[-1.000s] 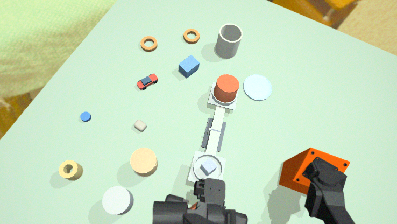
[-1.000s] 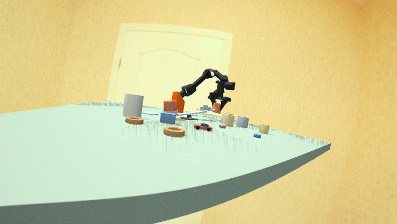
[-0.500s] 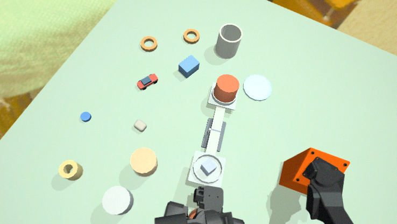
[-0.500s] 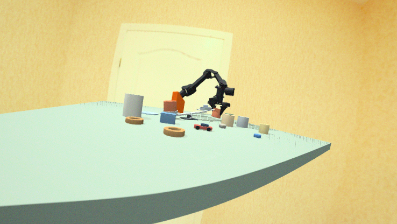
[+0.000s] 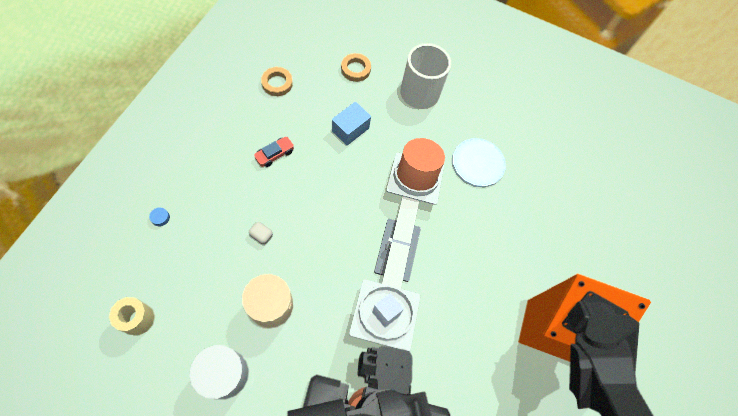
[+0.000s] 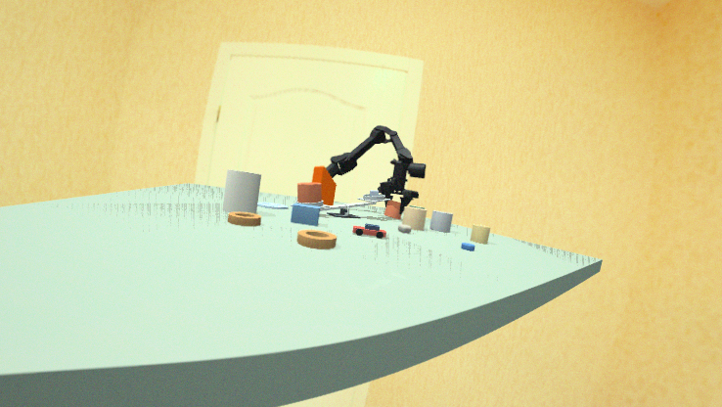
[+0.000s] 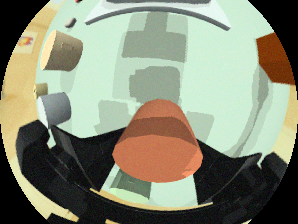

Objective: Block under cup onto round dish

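My gripper (image 5: 361, 398) (image 6: 394, 203) is shut on an orange cup (image 5: 355, 397) (image 6: 392, 208) (image 7: 160, 143), held low just in front of the near end of the balance; in the top view the arm hides most of that cup. A pale blue-white block (image 5: 388, 309) stands uncovered inside the ring on the balance's near pad (image 5: 361, 330). The other orange cup (image 5: 422, 162) (image 6: 309, 192) stands upside down on the far pad. The round pale blue dish (image 5: 479, 161) (image 6: 273, 204) lies flat just right of the far cup, with nothing on it.
The balance beam (image 5: 400, 248) runs between the pads. The arm's orange base (image 5: 547, 315) is at the right. A grey open cylinder (image 5: 425, 74), blue cube (image 5: 351, 121), toy car (image 5: 273, 150), two orange rings (image 5: 277, 80), tan cylinder (image 5: 267, 298) and white cylinder (image 5: 218, 371) lie left and behind.
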Robot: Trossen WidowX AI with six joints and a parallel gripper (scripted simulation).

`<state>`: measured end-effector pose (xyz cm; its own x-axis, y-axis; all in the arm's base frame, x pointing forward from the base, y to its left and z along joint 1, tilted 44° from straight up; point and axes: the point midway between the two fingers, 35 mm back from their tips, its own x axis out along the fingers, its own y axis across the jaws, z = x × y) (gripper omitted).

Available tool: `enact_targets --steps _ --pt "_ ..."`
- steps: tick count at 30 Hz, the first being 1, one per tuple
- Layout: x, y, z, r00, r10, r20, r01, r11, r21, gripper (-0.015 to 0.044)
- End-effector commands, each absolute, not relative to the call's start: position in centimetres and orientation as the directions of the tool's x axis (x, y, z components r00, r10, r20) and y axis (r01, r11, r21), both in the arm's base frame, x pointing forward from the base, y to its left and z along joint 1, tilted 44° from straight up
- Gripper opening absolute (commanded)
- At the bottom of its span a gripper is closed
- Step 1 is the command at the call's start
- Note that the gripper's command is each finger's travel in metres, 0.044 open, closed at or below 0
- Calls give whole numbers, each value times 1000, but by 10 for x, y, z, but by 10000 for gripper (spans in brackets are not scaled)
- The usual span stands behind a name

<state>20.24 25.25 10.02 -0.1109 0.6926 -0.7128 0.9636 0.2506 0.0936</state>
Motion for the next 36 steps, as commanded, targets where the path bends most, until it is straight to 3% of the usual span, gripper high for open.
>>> enact_targets --steps 1,17,25,32,36 --pt "202 252 100 -111 693 -713 964 251 94 26" --pt "205 244 108 -110 691 -715 964 250 93 440" --pt "210 214 138 -107 688 -718 965 245 91 440" --pt "227 196 143 -35 707 -706 953 237 190 260" --pt "231 192 141 -34 703 -710 921 298 251 260"
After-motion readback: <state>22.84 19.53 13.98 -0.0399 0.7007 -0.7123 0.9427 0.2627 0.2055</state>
